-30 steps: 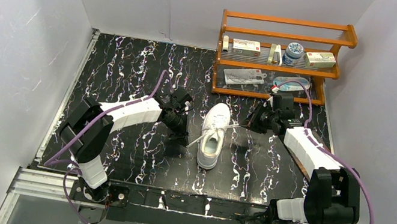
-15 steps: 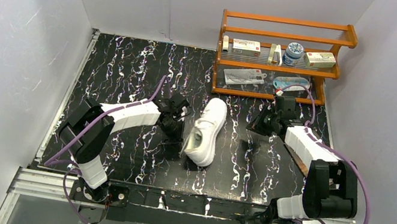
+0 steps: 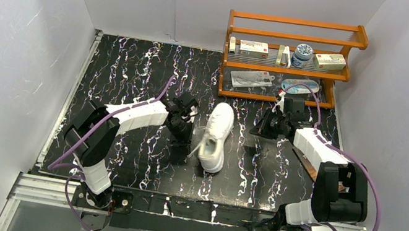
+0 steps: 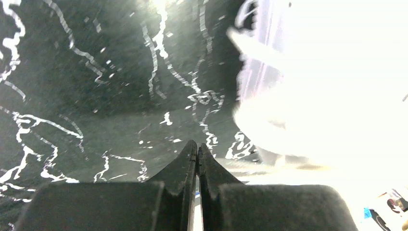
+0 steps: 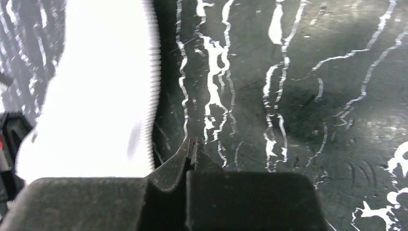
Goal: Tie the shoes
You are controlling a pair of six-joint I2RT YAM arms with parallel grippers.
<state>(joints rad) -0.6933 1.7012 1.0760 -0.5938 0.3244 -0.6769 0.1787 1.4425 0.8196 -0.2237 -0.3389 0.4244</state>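
Observation:
The shoe (image 3: 216,131), an all-white low-top sneaker, lies mid-table with its toe away from me and its heel end blurred. It fills the upper right of the left wrist view (image 4: 327,86) and the left of the right wrist view (image 5: 96,96), where its ribbed sole edge faces me. My left gripper (image 3: 186,137) (image 4: 197,147) is close to the shoe's left side, shut, with a white strip of lace (image 3: 195,147) between its fingers. My right gripper (image 3: 255,129) (image 5: 192,143) is right of the shoe, shut, and no lace shows in it.
A wooden shelf (image 3: 289,61) with small boxes, a jar and packets stands at the back right, just behind the right gripper. White walls close in the black marbled table (image 3: 133,78) on the left, back and right. A brown flat object (image 3: 307,164) lies partly under the right arm.
The shoe slid left toward my left gripper, tipped over, and has partly swung back. The lace that ran taut to the right gripper no longer shows. Both grippers stayed shut.

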